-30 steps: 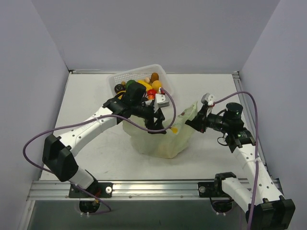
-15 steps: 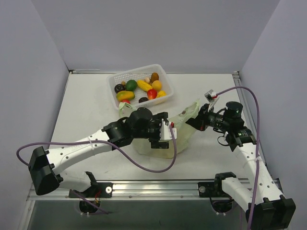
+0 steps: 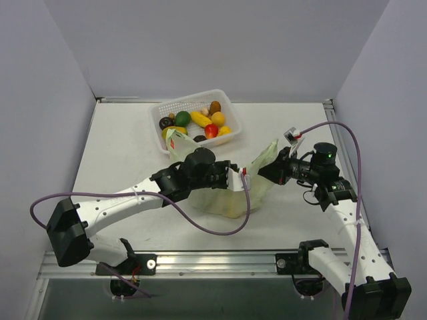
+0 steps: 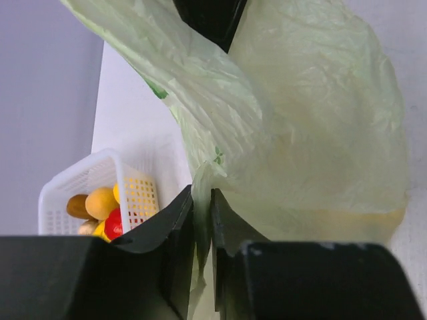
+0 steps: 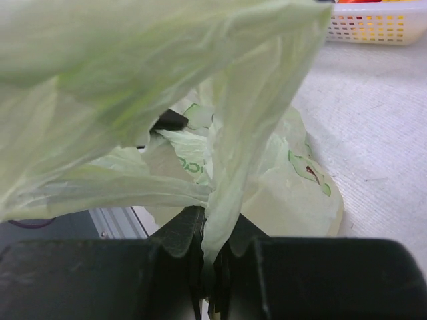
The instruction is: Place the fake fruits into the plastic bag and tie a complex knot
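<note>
one plastic bag (image 3: 220,200) in left gripper (image 4: 202,200), right gripper (image 5: 208,248) — print (image 5: 193,168) illegible

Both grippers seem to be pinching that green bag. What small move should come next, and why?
Probably draw the left gripper gently away from the right gripper to widen the mouth of the plastic bag. Both pinch its thin film close together, so the opening looks collapsed, while most fake fruits sit in the basket.
</note>
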You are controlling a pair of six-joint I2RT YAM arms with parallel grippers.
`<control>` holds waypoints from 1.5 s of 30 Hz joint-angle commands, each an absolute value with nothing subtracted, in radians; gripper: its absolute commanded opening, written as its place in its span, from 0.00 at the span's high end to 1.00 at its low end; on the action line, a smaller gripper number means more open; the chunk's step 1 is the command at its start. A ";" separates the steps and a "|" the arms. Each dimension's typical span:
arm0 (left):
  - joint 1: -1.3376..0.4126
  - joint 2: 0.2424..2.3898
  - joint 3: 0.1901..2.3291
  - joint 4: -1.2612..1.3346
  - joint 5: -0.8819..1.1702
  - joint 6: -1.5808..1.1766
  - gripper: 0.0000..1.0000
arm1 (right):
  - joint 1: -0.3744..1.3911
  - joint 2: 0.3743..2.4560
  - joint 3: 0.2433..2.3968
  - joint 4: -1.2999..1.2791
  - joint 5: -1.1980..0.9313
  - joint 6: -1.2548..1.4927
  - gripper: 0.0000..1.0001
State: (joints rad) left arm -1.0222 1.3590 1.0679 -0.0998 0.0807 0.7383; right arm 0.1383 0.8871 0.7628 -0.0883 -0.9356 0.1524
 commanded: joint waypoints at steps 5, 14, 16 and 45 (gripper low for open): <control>-0.933 1.422 1.207 -0.270 0.327 0.519 0.96 | 0.085 0.835 0.784 -0.097 -1.086 0.046 0.45; -0.854 1.440 1.238 -0.273 0.518 0.351 1.00 | 0.090 0.782 0.684 -0.008 -1.141 -0.063 0.09; -0.854 1.439 1.233 -0.264 0.551 0.342 1.00 | 0.106 0.811 0.673 0.073 -1.117 -0.020 0.08; -0.858 1.152 1.185 -0.182 0.345 0.203 0.21 | 0.227 1.049 0.844 -0.046 -0.623 0.393 1.00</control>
State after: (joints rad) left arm -0.8928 1.2743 1.0744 -0.1879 0.2993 0.1749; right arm 0.2085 1.0874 0.8215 -0.0460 -0.6418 0.4030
